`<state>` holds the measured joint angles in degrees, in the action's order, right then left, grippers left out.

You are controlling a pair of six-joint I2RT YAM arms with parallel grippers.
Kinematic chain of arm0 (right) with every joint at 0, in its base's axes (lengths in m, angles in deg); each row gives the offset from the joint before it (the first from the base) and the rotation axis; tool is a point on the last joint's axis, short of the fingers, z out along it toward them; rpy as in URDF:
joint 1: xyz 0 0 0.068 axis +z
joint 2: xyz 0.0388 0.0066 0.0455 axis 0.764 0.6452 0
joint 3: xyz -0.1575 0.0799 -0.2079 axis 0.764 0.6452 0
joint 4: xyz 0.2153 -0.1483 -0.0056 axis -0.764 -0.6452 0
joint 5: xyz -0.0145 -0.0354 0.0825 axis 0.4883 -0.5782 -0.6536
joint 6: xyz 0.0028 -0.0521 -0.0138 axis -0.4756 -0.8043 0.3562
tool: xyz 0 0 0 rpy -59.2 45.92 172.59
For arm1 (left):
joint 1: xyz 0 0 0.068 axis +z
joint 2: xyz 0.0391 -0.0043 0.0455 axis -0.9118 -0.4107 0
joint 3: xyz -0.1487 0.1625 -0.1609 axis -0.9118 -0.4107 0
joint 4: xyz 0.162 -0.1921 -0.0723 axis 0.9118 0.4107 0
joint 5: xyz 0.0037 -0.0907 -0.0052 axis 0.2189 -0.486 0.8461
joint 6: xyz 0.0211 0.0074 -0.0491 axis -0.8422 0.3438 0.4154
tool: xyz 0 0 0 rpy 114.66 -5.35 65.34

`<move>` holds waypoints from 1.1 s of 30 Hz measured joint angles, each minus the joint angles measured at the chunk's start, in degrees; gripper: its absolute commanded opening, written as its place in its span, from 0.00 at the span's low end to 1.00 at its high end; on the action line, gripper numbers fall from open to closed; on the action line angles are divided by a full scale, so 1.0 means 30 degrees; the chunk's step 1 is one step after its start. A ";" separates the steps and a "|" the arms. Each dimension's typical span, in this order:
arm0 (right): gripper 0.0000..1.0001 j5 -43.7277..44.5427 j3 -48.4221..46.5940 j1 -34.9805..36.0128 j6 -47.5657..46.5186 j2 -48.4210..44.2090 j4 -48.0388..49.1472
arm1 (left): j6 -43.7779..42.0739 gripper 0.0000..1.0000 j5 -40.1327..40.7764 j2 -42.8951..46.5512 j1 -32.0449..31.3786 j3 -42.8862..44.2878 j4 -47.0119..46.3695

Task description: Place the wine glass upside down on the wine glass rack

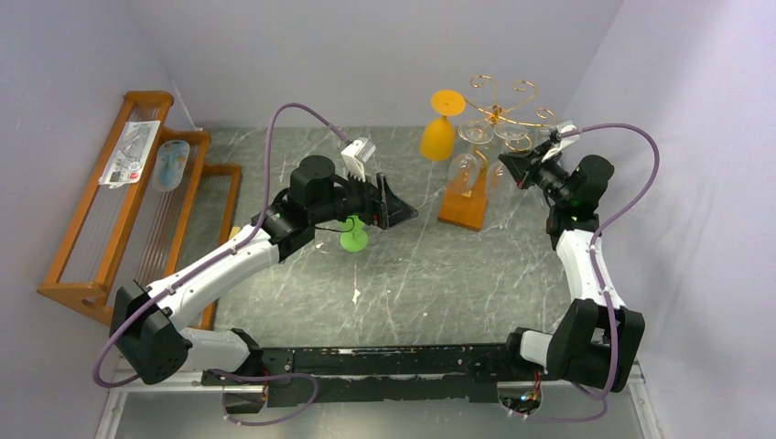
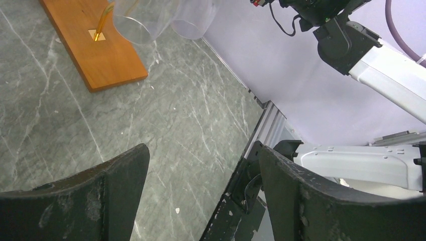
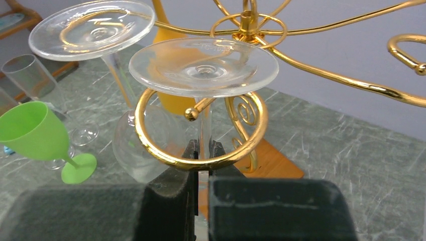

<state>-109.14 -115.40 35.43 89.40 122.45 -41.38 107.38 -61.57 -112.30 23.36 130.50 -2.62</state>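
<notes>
The wine glass rack (image 3: 150, 145) is gold wire with curled arms on an orange-brown wooden base (image 1: 462, 206). My right gripper (image 3: 203, 150) is shut on the stem of a clear wine glass (image 3: 203, 65) held upside down. Its stem passes through a gold ring and its foot sits just above the ring; I cannot tell if they touch. A second clear glass (image 3: 93, 27) hangs upside down beside it. In the top view my right gripper (image 1: 506, 169) is at the rack's right side. My left gripper (image 1: 403, 206) (image 2: 203, 165) is open and empty over the table.
A green plastic wine glass (image 1: 354, 233) (image 3: 35, 133) stands under the left arm. An orange glass (image 1: 439, 128) hangs upside down at the rack's left. A large slatted wooden rack (image 1: 119, 210) lines the left wall. Clear stemmed glasses stand farther left.
</notes>
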 measured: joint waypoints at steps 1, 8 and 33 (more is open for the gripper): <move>0.00 -0.0109 0.0029 0.0000 -0.0051 -0.0036 0.0007 | 0.0000 0.84 0.0000 0.0000 0.0000 0.0000 0.0007; 0.00 -0.0481 0.0845 -0.0007 -0.0175 -0.1107 0.0321 | 0.0000 0.84 0.0000 0.0000 0.0102 0.0000 0.0000; 0.05 0.4189 0.3526 -0.0022 0.1056 -0.4007 0.2157 | -0.0073 0.87 0.0029 0.0342 0.0204 0.0000 0.0787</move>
<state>-96.57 -104.82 35.36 92.57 110.42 -34.91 107.16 -61.48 -111.27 23.97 130.50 -0.26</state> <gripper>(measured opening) 0.045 0.852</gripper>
